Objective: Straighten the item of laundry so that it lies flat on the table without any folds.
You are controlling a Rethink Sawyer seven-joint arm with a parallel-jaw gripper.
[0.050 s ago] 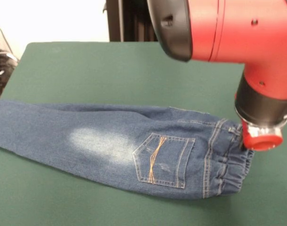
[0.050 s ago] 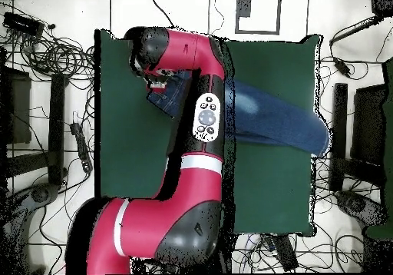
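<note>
The jeans lie on the green desk, legs stacked, waistband at right; the end effector is down at the waistband, its state I cannot tell; next, probably pulling one layer aside.

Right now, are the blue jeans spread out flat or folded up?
Folded. The blue denim jeans lie lengthwise on the dark green cloth table as one narrow band, only one leg visible, one pocket up.

Faded blue jeans lie lengthwise, folded double, on green table
</note>
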